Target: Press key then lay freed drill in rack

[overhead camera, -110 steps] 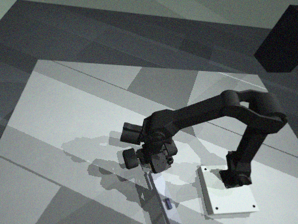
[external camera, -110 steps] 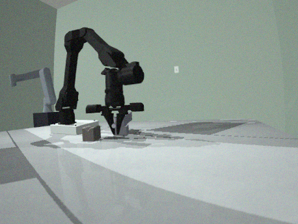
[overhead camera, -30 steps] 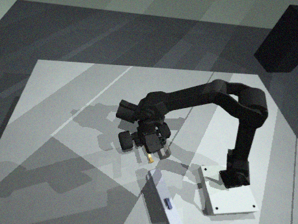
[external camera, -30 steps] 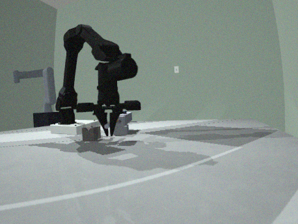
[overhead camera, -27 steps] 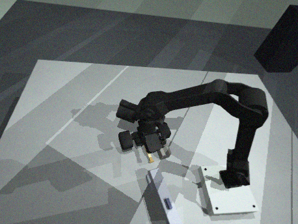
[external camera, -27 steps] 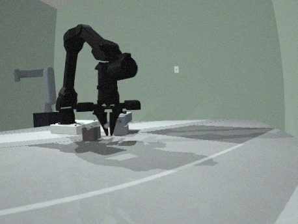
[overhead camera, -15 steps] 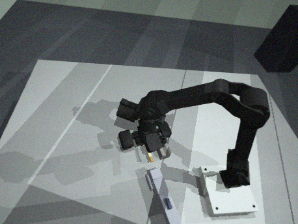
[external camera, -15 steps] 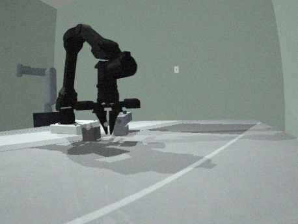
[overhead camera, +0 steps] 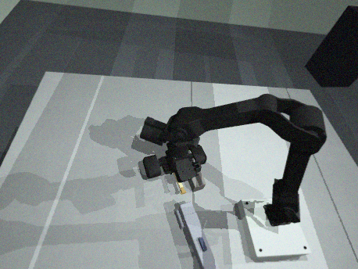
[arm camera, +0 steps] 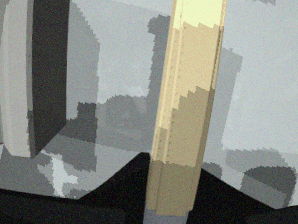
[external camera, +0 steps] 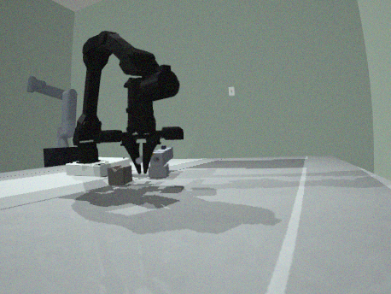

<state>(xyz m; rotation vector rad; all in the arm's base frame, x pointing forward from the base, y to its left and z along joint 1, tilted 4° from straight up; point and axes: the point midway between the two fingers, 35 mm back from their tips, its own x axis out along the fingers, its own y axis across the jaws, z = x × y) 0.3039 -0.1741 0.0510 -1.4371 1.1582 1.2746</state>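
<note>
My gripper (overhead camera: 184, 181) (external camera: 142, 167) (arm camera: 158, 163) points down at the table and is shut on the drill (overhead camera: 181, 188) (arm camera: 189, 76). The drill is a slim tan-yellow bar with a grey-blue shank at the fingers. It hangs just above the table, clear of the long pale housing (overhead camera: 192, 224). That housing lies nearer the front and carries a small blue key (overhead camera: 202, 243). A grey block (overhead camera: 198, 182) (external camera: 160, 164) (arm camera: 36, 63) stands close beside the gripper; I cannot tell whether it is the rack.
The small brownish-grey block (overhead camera: 238, 209) (external camera: 119, 175) beside the gripper sits away from the white base plate (overhead camera: 279, 242) (external camera: 87, 168) that carries the arm. A second pale arm (external camera: 64, 107) stands behind the table. A dark box (overhead camera: 336, 51) is on the floor at the far right.
</note>
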